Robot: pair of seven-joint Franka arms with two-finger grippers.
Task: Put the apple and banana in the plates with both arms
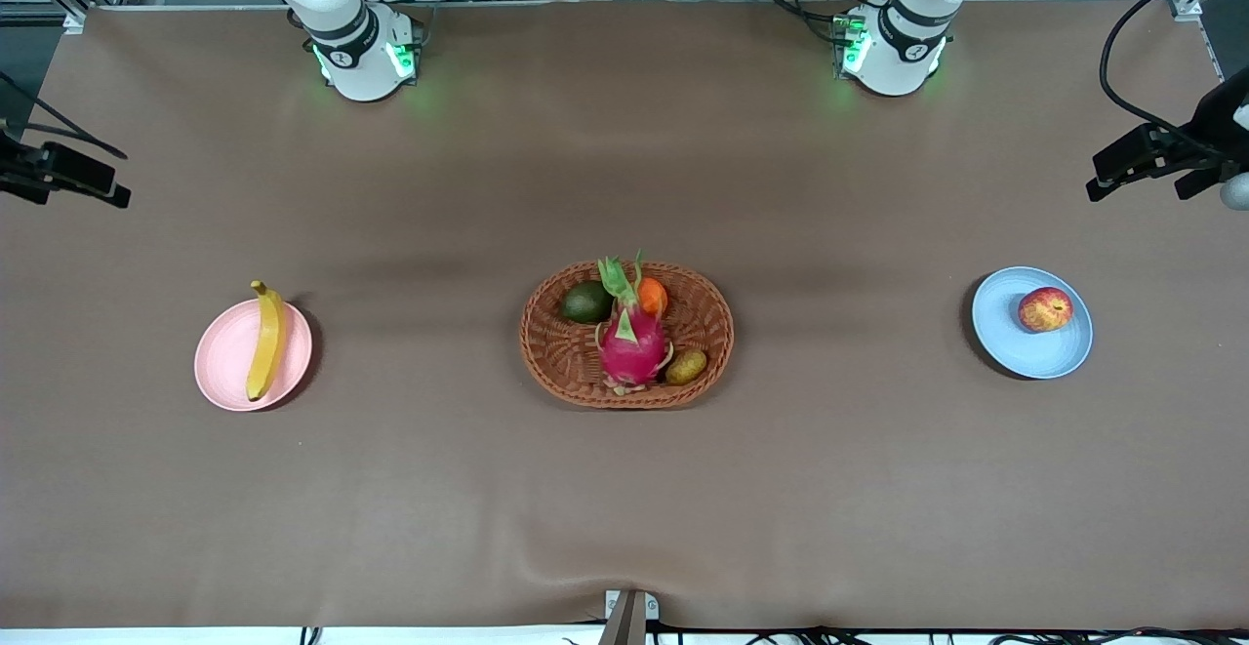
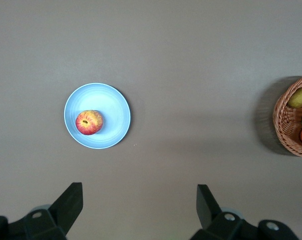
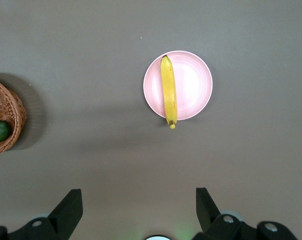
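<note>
Apple [image 1: 1045, 309] lay in the blue plate [image 1: 1015, 352] near the table's left-arm edge, banana [image 1: 265, 341] across the pink plate [image 1: 226, 364] near the right-arm edge; both tools, left [image 2: 139, 212] and right [image 3: 139, 212], hung released, empty. Task looked finished.

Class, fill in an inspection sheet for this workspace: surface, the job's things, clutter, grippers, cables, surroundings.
Surface: brown table cover, slightly rippled at the edge nearest the front camera.
Job's things: banana lies across the pink plate; apple sits on the blue plate.
Clutter: wicker basket between the plates holds a dragon fruit and other fruit.
Grippers: left gripper open, high over the table by the blue plate; right gripper open, high by the pink plate.
Cables: black cable at the left arm's end.
Surroundings: metal frame and equipment past the bases.
</note>
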